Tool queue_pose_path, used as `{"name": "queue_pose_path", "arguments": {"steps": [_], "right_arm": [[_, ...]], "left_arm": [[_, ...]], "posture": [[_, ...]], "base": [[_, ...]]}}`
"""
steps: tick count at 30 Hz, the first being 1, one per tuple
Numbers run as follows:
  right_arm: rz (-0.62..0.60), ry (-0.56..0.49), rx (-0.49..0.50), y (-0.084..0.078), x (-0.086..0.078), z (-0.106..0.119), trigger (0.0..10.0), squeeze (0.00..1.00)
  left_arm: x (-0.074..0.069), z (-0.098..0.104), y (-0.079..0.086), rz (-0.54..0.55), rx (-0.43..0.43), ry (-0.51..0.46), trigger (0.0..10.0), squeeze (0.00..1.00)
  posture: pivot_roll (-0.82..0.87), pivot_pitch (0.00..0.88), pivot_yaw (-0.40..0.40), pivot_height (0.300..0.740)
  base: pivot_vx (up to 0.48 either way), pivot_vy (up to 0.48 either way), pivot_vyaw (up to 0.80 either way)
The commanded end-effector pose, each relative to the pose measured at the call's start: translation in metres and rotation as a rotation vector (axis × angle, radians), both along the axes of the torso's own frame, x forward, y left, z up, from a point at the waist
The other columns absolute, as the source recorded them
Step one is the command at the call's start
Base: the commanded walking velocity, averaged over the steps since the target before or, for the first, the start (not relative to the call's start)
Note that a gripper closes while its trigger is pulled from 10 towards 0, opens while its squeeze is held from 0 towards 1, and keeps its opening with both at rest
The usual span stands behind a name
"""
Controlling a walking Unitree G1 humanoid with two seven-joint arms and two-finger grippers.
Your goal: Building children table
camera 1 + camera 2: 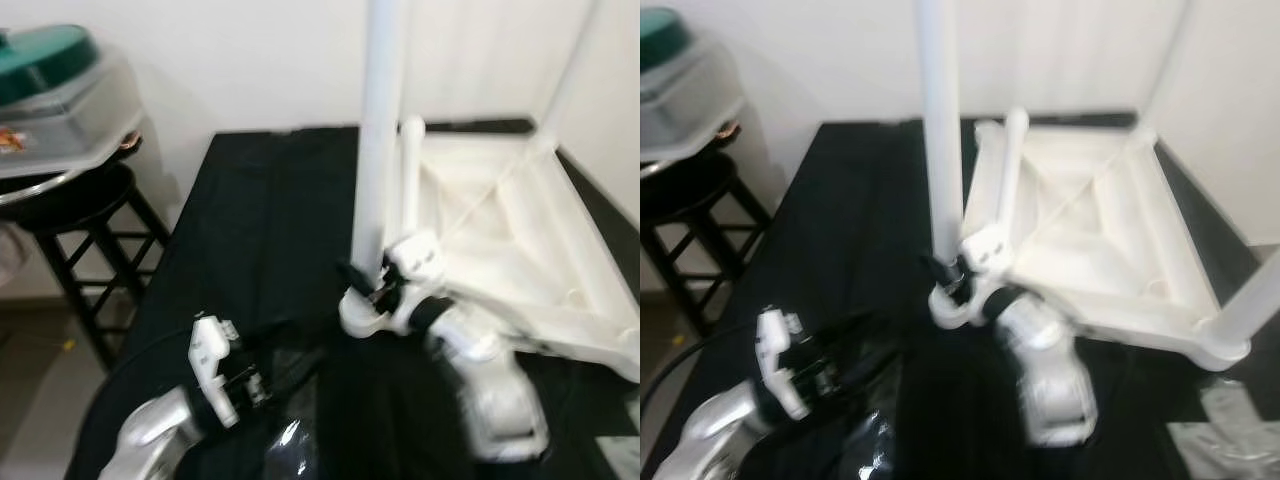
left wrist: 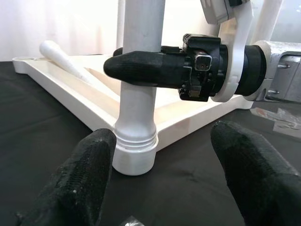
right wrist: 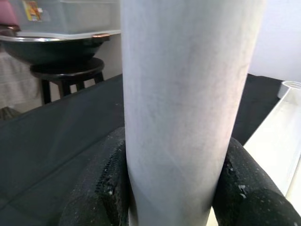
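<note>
The white table top (image 1: 520, 230) lies upside down on a black cloth. One white leg (image 1: 378, 150) stands upright in its near left corner socket (image 2: 135, 153). My right gripper (image 1: 365, 280) is shut on this leg just above the socket; the right wrist view has the leg (image 3: 188, 94) squeezed between both fingers. My left gripper (image 2: 162, 139) is open, low over the cloth, pointing at the socket from a short way off, touching nothing. A loose leg (image 1: 1012, 160) lies inside the frame. Two more legs (image 1: 1260, 290) stand at other corners.
A black stool (image 1: 90, 230) at the left of the table carries a metal bowl and a clear plastic box with a green lid (image 1: 60, 90). Clear plastic bags (image 1: 1230, 430) lie on the cloth at the near right. A white wall stands behind.
</note>
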State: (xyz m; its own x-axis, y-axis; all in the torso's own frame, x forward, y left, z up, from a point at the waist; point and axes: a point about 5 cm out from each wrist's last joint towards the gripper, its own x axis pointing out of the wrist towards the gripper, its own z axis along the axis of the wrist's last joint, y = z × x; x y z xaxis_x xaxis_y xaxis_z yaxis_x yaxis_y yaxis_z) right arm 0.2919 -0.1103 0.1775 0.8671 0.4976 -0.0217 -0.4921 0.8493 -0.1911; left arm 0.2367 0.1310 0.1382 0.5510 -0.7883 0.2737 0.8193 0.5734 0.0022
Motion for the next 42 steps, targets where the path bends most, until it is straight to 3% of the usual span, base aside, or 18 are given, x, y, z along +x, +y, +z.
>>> {"name": "queue_pose_path", "arguments": {"steps": [1,3,4,7,8,10,13,17,18,19,26,31,32,33,34,42], "right_arm": [[-0.04,0.152,-0.115,-0.005,0.0,-0.033,0.0,0.0],[-0.027,0.151,-0.117,-0.003,0.002,-0.032,0.0,0.0],[-0.007,0.144,-0.117,0.001,0.003,-0.029,10.0,0.0],[0.063,0.124,-0.091,0.007,0.005,-0.021,10.0,0.0],[0.127,0.116,-0.05,0.008,0.008,-0.013,10.0,1.0],[0.157,0.11,-0.023,0.009,0.009,-0.008,10.0,1.0],[0.334,0.064,0.021,0.004,0.012,0.012,10.0,1.0],[0.434,0.024,0.0,-0.006,0.015,0.026,10.0,0.96],[0.494,0.0,-0.03,-0.012,0.018,0.032,10.0,0.0],[0.565,-0.003,-0.051,-0.019,0.023,0.039,10.0,0.0],[0.778,0.046,-0.081,-0.026,0.037,0.053,10.0,0.0],[0.817,0.057,-0.076,-0.025,0.042,0.057,10.0,0.0],[0.826,0.062,-0.07,-0.025,0.044,0.058,8.7,0.0],[0.826,0.062,-0.07,-0.025,0.044,0.058,8.7,0.0],[0.833,0.065,-0.062,-0.025,0.046,0.059,0.0,0.0],[0.865,0.066,-0.045,-0.029,0.047,0.059,0.0,0.0]], "left_arm": [[0.001,-0.004,0.004,0.01,0.021,0.014,10.0,0.0],[0.001,-0.004,0.004,0.013,0.021,0.012,10.0,0.0],[0.001,-0.004,0.005,0.015,0.022,0.011,10.0,0.0],[0.001,-0.004,0.004,0.015,0.022,0.011,10.0,0.0],[0.001,-0.004,0.004,0.014,0.022,0.011,10.0,0.0],[0.001,-0.004,0.004,0.013,0.023,0.011,10.0,0.0],[0.001,-0.004,0.003,0.014,0.023,0.009,10.0,0.0],[0.001,-0.004,0.003,0.016,0.021,0.008,10.0,0.0],[0.001,-0.004,0.003,0.016,0.02,0.008,10.0,0.0],[0.0,-0.004,0.002,0.015,0.019,0.007,10.0,0.0],[0.0,-0.005,0.002,0.013,0.019,0.009,10.0,0.0],[-0.001,-0.005,0.002,0.013,0.019,0.01,10.0,0.0],[-0.001,-0.005,0.002,0.013,0.02,0.01,10.0,0.0],[-0.001,-0.005,0.002,0.013,0.02,0.01,10.0,0.0],[-0.001,-0.005,0.001,0.013,0.02,0.01,10.0,0.0],[-0.001,-0.005,0.001,0.013,0.018,0.01,10.0,0.0]], "posture": [[-0.01,0.148,0.047,0.74],[0.0,0.149,0.046,0.74],[0.0,0.15,0.048,0.74],[0.0,0.149,0.049,0.74],[0.0,0.15,0.048,0.74],[0.0,0.149,0.048,0.74],[0.01,0.149,0.042,0.74],[0.01,0.149,0.041,0.74],[0.01,0.15,0.04,0.74],[0.01,0.149,0.039,0.74],[0.02,0.149,0.038,0.74],[0.03,0.15,0.039,0.74],[0.03,0.149,0.038,0.74],[0.03,0.149,0.038,0.74],[0.03,0.151,0.036,0.74],[0.02,0.152,0.04,0.74]], "base": [[0.0,0.0,0.0],[0.0,0.0,0.0],[0.0,0.0,0.0],[0.0,0.0,0.0],[0.0,0.0,0.0],[0.0,0.0,0.0],[0.0,0.0,0.0],[0.0,0.0,0.0],[0.0,0.0,0.0],[0.0,0.0,0.0],[0.0,0.0,0.0],[0.0,0.0,0.0],[0.0,0.0,0.0],[0.0,0.0,0.0],[0.0,0.0,0.0],[0.0,0.0,0.0]]}}
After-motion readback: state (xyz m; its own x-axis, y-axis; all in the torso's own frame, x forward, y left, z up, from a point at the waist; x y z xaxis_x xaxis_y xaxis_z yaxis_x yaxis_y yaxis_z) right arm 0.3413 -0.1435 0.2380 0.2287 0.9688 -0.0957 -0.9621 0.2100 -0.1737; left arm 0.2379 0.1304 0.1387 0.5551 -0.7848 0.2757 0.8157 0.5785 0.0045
